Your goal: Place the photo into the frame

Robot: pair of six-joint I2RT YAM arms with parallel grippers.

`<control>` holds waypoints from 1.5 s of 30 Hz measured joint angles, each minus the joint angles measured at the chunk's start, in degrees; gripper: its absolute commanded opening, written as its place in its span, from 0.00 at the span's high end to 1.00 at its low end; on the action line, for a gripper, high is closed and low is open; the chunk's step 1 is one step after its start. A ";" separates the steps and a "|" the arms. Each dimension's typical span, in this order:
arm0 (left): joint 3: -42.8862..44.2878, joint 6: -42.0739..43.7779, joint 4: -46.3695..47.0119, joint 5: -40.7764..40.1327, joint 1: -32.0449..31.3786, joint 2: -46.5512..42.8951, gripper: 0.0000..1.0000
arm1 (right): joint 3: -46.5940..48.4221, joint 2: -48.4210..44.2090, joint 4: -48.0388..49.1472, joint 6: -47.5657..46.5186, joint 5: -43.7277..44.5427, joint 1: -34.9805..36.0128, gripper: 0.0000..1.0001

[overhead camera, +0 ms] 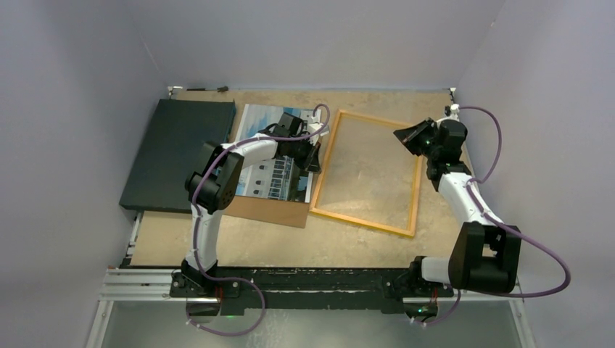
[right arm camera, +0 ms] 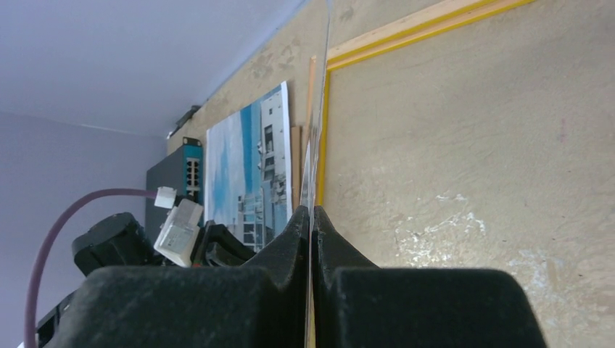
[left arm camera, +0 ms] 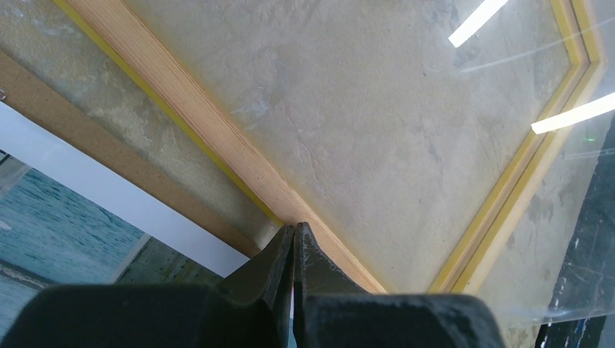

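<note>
Tabletop (overhead camera: 362, 248): photo (left arm camera: 58, 232) beside left gripper (left arm camera: 294, 230) (closed).

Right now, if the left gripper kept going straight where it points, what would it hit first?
Likely the wood-toned rail of the frame, right ahead of the left gripper, whose jaws are shut; the gap is hard to judge.

Links: white; left arm (overhead camera: 205, 235), right arm (overhead camera: 458, 190)
Joints (overhead camera: 484, 257): black housings
Cables (overhead camera: 500, 141): purple
Grippers: black; left gripper (left arm camera: 294, 230), right gripper (right arm camera: 312, 214)

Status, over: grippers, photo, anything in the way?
Left gripper shut, empty, by frame rail. Right gripper shut on clear pane, over the frame. Photo face up beside frame, not in.
</note>
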 measured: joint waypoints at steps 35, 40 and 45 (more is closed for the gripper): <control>1.05 1.29 -2.34 -0.61 -0.13 0.00 1.00 | 2.14 5.79 -8.74 -9.97 7.39 0.04 0.40; 1.05 1.29 -2.32 -0.61 -0.13 0.00 1.00 | 2.19 7.30 -9.29 -10.58 7.98 0.04 0.40; 1.05 1.29 -2.29 -0.61 -0.13 0.00 1.00 | 2.34 9.55 -10.05 -10.86 8.63 0.02 0.40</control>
